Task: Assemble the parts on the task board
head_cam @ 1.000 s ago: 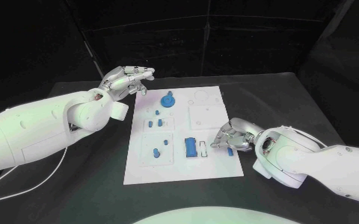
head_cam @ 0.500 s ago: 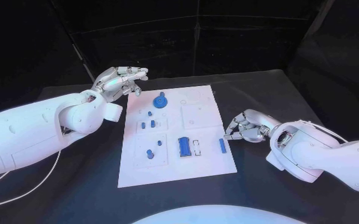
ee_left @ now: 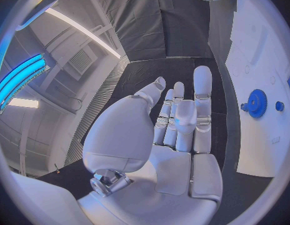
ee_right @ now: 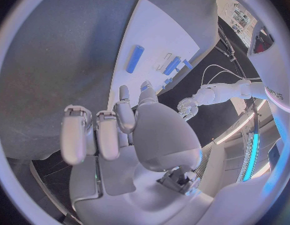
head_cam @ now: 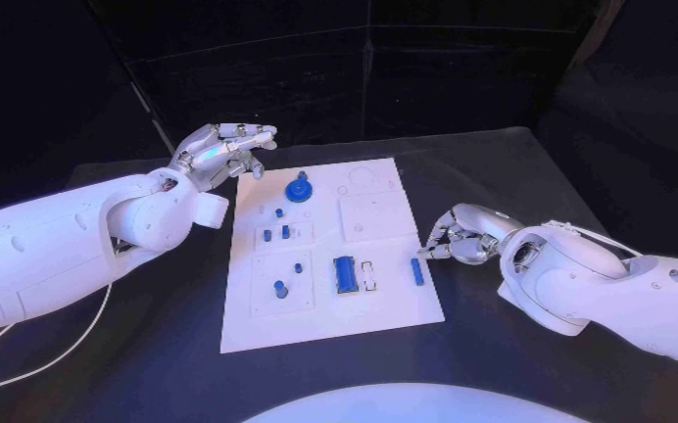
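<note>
The white task board (head_cam: 381, 301) lies in the middle of the black table. On it I see a blue gear (head_cam: 298, 190) at the far left, several small blue pegs (head_cam: 285, 232), a blue block (head_cam: 344, 274) in a slot, and a small blue bar (head_cam: 417, 272) lying loose near the right edge. My right hand (head_cam: 460, 237) hovers just off that edge beside the bar, fingers loosely bent, holding nothing. My left hand (head_cam: 226, 151) is raised beyond the board's far left corner, fingers apart and empty. In the left wrist view the gear lies off to the right of the left hand (ee_left: 176, 125). In the right wrist view the right hand (ee_right: 114, 130) faces the bar (ee_right: 135, 58).
Black table surface (head_cam: 537, 178) surrounds the board, with dark curtains behind. A white cable (head_cam: 64, 350) trails along the near left of the table.
My right hand has drawn back off the board to the right, leaving the small blue bar lying on it. The left hand has barely moved. The camera has shifted.
</note>
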`<state>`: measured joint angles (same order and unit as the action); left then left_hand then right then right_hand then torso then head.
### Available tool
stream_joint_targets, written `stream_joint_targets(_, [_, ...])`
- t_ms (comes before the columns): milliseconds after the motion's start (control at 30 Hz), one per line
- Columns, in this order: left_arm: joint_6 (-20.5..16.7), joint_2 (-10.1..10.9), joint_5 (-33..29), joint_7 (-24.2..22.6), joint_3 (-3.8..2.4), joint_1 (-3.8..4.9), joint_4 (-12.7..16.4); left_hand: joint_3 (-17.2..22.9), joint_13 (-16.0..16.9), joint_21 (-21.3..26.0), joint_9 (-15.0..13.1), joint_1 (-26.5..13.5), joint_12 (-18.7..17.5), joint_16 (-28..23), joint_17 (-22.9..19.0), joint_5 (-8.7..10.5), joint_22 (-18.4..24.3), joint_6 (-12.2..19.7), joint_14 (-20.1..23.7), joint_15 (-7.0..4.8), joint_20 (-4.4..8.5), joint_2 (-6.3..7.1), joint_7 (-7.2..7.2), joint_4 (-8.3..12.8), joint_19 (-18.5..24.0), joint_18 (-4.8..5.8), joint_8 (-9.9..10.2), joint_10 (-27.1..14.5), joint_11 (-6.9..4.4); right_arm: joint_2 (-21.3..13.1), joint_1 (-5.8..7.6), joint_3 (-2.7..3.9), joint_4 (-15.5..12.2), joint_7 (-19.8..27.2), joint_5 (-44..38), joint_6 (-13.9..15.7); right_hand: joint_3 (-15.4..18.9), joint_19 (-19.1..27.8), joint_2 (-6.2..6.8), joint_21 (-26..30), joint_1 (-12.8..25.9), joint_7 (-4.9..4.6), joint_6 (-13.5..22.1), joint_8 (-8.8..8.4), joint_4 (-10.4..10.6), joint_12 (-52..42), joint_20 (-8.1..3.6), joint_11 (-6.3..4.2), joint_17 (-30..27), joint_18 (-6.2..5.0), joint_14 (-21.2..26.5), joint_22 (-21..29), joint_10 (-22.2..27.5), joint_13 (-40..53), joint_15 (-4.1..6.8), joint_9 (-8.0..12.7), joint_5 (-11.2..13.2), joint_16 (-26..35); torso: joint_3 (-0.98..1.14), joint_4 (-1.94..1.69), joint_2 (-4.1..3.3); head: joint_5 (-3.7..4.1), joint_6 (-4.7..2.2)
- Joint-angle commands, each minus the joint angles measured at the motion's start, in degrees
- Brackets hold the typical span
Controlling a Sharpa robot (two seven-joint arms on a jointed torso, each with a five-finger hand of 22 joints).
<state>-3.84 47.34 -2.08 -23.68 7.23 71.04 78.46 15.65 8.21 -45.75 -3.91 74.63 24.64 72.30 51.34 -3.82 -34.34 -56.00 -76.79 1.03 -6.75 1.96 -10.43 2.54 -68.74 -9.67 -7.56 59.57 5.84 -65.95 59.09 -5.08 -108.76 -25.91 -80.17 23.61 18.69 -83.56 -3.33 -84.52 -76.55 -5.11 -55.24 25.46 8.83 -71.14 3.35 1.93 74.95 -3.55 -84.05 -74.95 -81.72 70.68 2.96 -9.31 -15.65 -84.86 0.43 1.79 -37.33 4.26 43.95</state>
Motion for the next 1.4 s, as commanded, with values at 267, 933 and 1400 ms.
stream_joint_targets(267, [0.8, -0.1, 0.1, -0.5, 0.0, 0.04, 0.0, -0.2, 0.1, 0.2, 0.0, 0.3, 0.3, 0.3, -0.1, -0.11, 0.0, 0.4, 0.3, 0.04, -0.12, -0.2, 0.01, 0.0, 0.3, -0.82, -0.4, -0.3, -0.04, 2.1, -0.55, -0.04, 1.1, -3.9, -3.7, -4.9, 0.5, -0.9, 0.14, -0.6, 0.4, 0.03, -0.5, -0.41, 0.0, -7.5, -0.17, -1.33, 7.3, 1.25, -4.6, -5.4, -2.0, 8.6, 0.28, -0.4, -0.1, -0.8, -0.02, -0.17, -0.04, 0.15, 0.02])
stream_joint_targets(933, [1.0, 0.0, 0.1, -0.4, 0.05, -0.06, 0.0, -0.3, 0.1, 0.3, 0.0, 0.2, 0.4, 0.4, -0.1, -0.11, 0.1, 0.4, 0.3, 0.05, -0.13, -0.24, 0.0, -0.1, 0.3, -0.84, -0.4, -0.4, -0.03, 4.8, -2.07, -0.04, 2.4, -5.5, -6.7, -8.8, 0.6, -1.2, 0.37, -0.9, -0.4, 0.32, -1.6, -0.18, -0.3, -7.9, -0.24, -1.53, 8.1, 1.35, -4.7, -5.8, -2.0, 9.0, 0.4, -1.2, 0.0, -1.4, -0.11, -0.16, -0.03, -0.12, -0.05])
stream_joint_targets(1400, [1.2, 0.1, 0.1, -0.2, 0.07, -0.06, 0.1, -0.3, 0.1, 0.3, 0.0, 0.2, 0.4, 0.4, -0.1, -0.11, 0.1, 0.4, 0.3, 0.05, -0.13, -0.24, 0.0, -0.1, 0.3, -0.84, -0.4, -0.4, -0.03, 7.4, -3.62, -0.02, 3.1, -6.6, -20.0, -12.7, -2.8, -1.2, 0.48, -0.9, -7.9, 0.19, -1.4, -0.93, -5.8, -7.0, -0.4, -1.53, 8.1, 1.41, -4.5, -6.0, -1.2, 8.7, 0.45, -2.8, 6.7, -1.4, -0.11, -0.24, -0.03, -0.4, -0.06])
